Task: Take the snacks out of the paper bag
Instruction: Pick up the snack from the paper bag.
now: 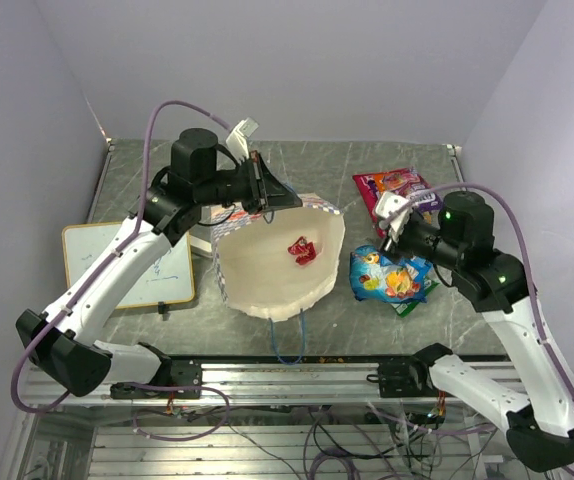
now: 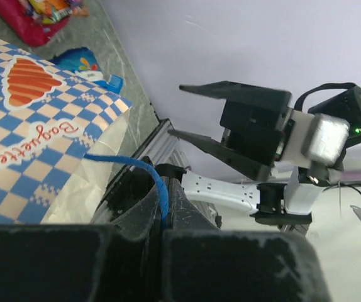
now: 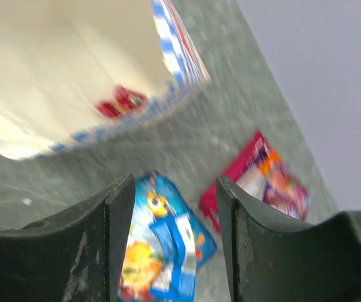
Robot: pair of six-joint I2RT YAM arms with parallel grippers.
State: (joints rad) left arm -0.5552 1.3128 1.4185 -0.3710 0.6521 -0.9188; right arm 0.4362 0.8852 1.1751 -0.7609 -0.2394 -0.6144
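Note:
The paper bag (image 1: 277,270) lies open at mid-table, its cream inside facing up; its checked outside shows in the left wrist view (image 2: 36,119). A small red packet (image 1: 302,250) lies inside it, also seen in the right wrist view (image 3: 122,100). My left gripper (image 1: 267,190) is shut on the bag's blue cord handle (image 2: 149,173) at the far rim. A blue packet (image 1: 387,275) and a magenta packet (image 1: 397,188) lie on the table right of the bag. My right gripper (image 1: 392,215) is open and empty above the blue packet (image 3: 168,251).
A white writing board (image 1: 132,262) lies at the left. A green packet edge (image 1: 412,300) pokes out under the blue one. The second blue handle (image 1: 289,345) hangs over the near table edge. The metal rail (image 1: 297,375) runs along the front.

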